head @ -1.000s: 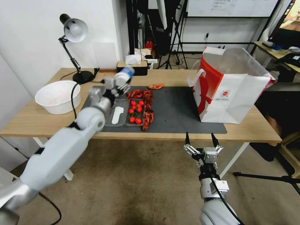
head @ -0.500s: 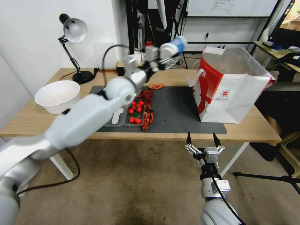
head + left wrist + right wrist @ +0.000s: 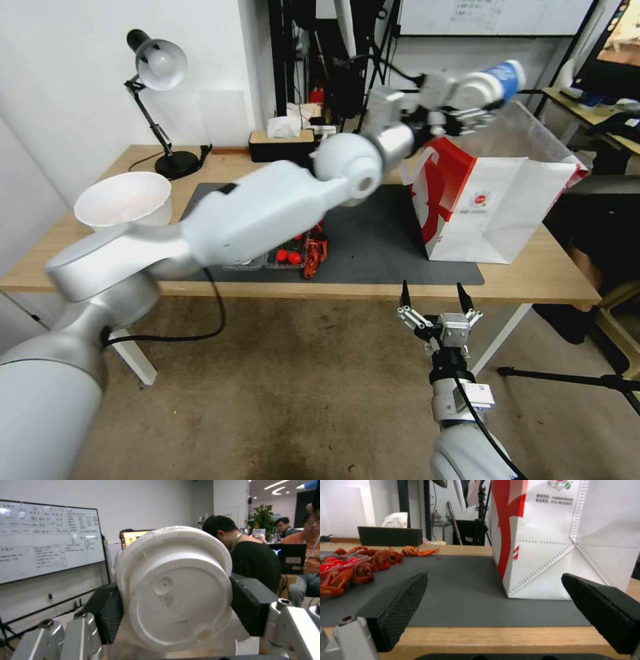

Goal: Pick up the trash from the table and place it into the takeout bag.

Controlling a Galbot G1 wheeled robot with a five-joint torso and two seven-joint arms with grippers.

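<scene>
Your left pincer (image 3: pixel 481 107) grips the blue-white cup (image 3: pixel 492 81) above the bag (image 3: pixel 497 200) at the right of the counter (image 3: pixel 533 277). Your right pincer (image 3: pixel 433 297) waits wide open near the counter's near edge.

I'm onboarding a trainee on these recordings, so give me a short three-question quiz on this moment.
1. True or false: the left gripper is shut on the cup.
2. Where is the cup? A) on the mat B) in the air above the bag C) in the bowl
3. How do the right gripper's jaws stand?

Key: 1 true. 2 B. 3 Open, holding nothing, low at the table's near edge.
</scene>
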